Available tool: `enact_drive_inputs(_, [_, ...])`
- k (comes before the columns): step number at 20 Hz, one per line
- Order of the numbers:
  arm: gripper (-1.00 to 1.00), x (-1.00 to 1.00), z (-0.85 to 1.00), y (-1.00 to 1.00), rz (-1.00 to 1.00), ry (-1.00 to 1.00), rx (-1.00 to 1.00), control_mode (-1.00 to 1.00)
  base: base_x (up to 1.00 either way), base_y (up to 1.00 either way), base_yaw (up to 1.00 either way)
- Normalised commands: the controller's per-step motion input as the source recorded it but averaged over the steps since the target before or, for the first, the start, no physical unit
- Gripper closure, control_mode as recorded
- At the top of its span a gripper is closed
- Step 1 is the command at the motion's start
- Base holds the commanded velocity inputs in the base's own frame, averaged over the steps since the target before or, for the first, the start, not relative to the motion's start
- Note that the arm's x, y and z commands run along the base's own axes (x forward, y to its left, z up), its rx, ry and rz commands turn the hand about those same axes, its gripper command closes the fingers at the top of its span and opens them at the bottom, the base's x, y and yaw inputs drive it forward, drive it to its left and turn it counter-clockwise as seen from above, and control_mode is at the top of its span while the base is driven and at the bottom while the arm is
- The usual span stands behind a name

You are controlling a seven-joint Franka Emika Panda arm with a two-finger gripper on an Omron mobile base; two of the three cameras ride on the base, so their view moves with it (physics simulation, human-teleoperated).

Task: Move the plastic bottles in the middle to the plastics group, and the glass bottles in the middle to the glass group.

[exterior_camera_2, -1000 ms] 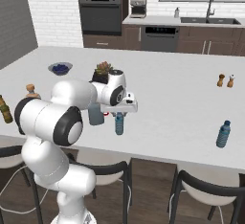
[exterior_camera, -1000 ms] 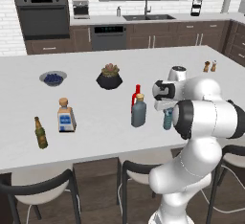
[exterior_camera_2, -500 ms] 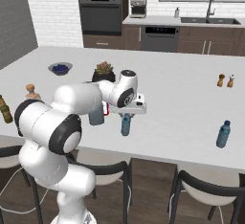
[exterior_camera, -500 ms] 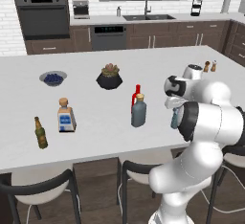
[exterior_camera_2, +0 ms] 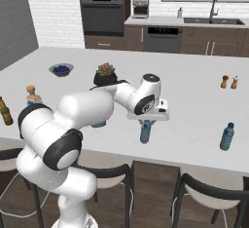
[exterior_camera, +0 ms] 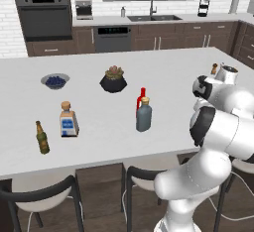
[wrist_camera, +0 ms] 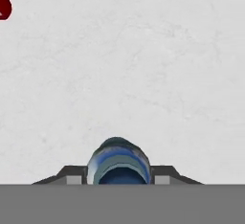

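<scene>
gripper [exterior_camera_2: 146, 123] holds teal bottle [exterior_camera_2: 145, 131] over bare counter [exterior_camera_2: 194, 95]

- The white arm rises from its base at the near edge of the island counter [exterior_camera_2: 194, 100], bends at a dark elbow joint and reaches forward over the counter's near part.
- The wrist is turned so the hand points straight down.
- The gripper [exterior_camera_2: 145, 123] hangs above the counter top, its jaws closed on the small teal-blue bottle [exterior_camera_2: 145, 131], which hangs upright below the hand.
- In the hand view the gripper [wrist_camera: 118, 177] has a dark fingertip [wrist_camera: 72, 174] on either side of the small teal-blue bottle [wrist_camera: 118, 161].
</scene>
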Motion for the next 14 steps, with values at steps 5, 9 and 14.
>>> enact_drive_inputs(5, [1.0, -0.21, 0.05, -0.95, -0.07, -0.1, 0.0, -1.0, 0.0, 0.0, 0.0])
enact_drive_inputs(9, [1.0, -0.13, 0.0, -1.0, -0.12, -0.09, 0.0, -1.0, 0.0, 0.0, 0.0])
enact_drive_inputs(14, [1.0, -0.01, 0.0, -0.97, -0.21, -0.01, -0.03, -1.0, 0.0, 0.0, 0.0])
